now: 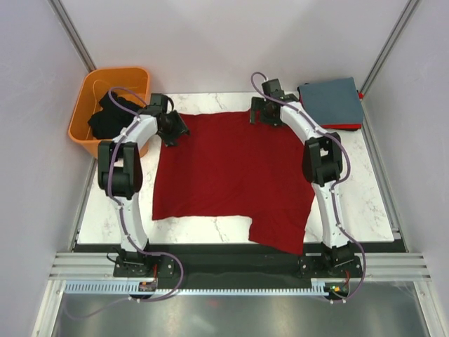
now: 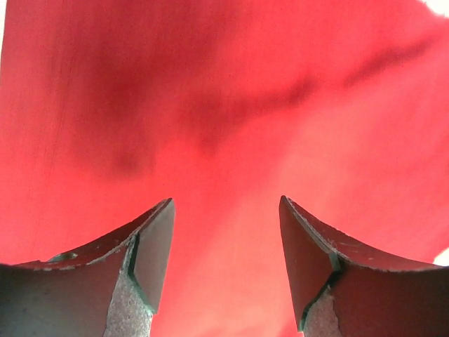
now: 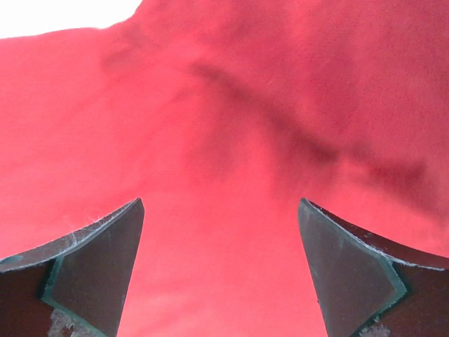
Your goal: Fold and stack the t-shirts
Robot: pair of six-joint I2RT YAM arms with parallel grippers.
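A dark red t-shirt (image 1: 231, 175) lies spread on the marble table, one corner hanging over the near edge. My left gripper (image 1: 174, 130) is open at the shirt's far left corner, close over the red cloth (image 2: 224, 126). My right gripper (image 1: 261, 115) is open at the far right corner, close over the same cloth (image 3: 231, 140). A black t-shirt (image 1: 112, 116) is bunched in the orange basket. A folded grey-blue t-shirt (image 1: 331, 100) lies on a folded red one (image 1: 345, 127) at the far right.
The orange basket (image 1: 84, 130) stands on the table's far left corner. Bare marble table (image 1: 365, 203) shows to the right of the shirt and in a strip on the left. Grey walls close in both sides and the back.
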